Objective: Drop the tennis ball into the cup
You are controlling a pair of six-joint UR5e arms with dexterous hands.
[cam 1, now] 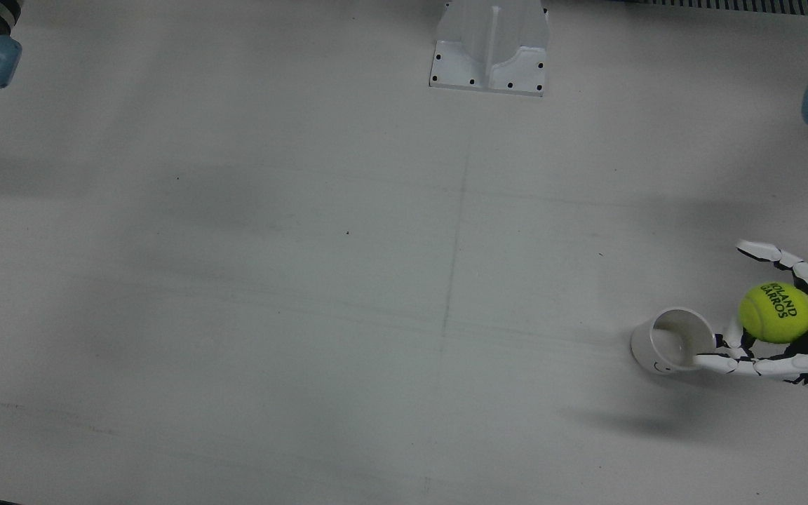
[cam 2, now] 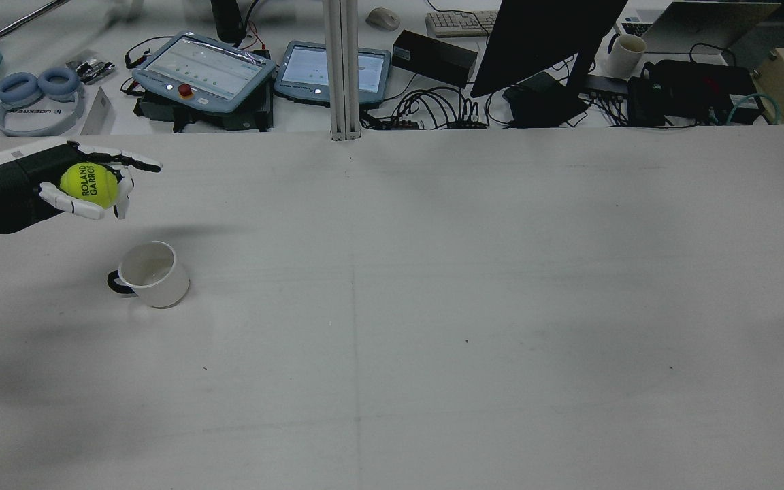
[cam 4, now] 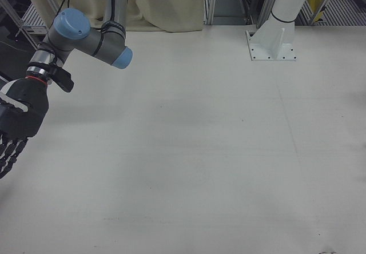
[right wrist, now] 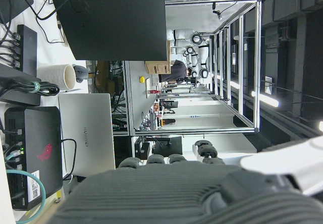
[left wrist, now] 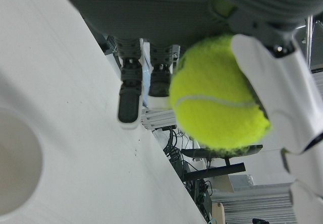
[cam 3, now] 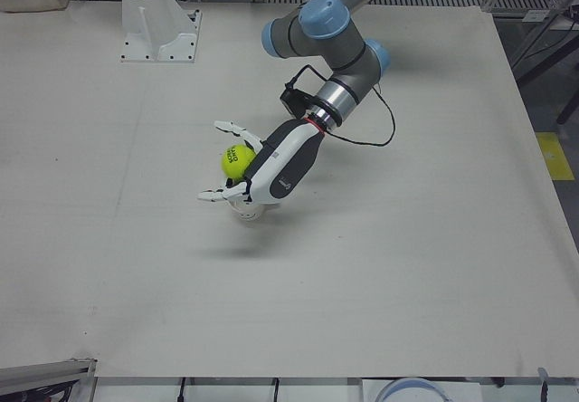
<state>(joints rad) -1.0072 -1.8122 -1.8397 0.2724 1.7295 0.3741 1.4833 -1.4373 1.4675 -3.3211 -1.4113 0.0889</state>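
Left hand view, closest in: tennis ball [left wrist: 217, 95] sits against the palm of your left hand [cam 3: 271, 165], fingers [left wrist: 275, 77] curled round and clamped on it; a slice of white cup [left wrist: 15, 161] rim shows at the left edge, off to one side of the ball, not under it

Front view: ball carried in the air just beside the cup mouth, one fingertip reaching over the rim. Cup stands upright on the table [cam 1: 306, 280], mouth up, looks empty

Rear view: black handle on the cup's side facing the arm; ball rides well clear above the table, off the cup's axis

Step in hand, as I read it: the carry is nearly done and the release not yet due. Slide the hand sideways until the ball is centred over the mouth. Lower a little before letting go, since a felt ball dropped from height will likely bounce out or tip a light cup. Keep fingertips off the rim. Spread the fingers together, so the ball falls straight

Right hand [cam 4: 16, 122]: parked at the far table edge, holding nothing; fingers hang roughly straight, slightly apart, as far as the right-front view shows
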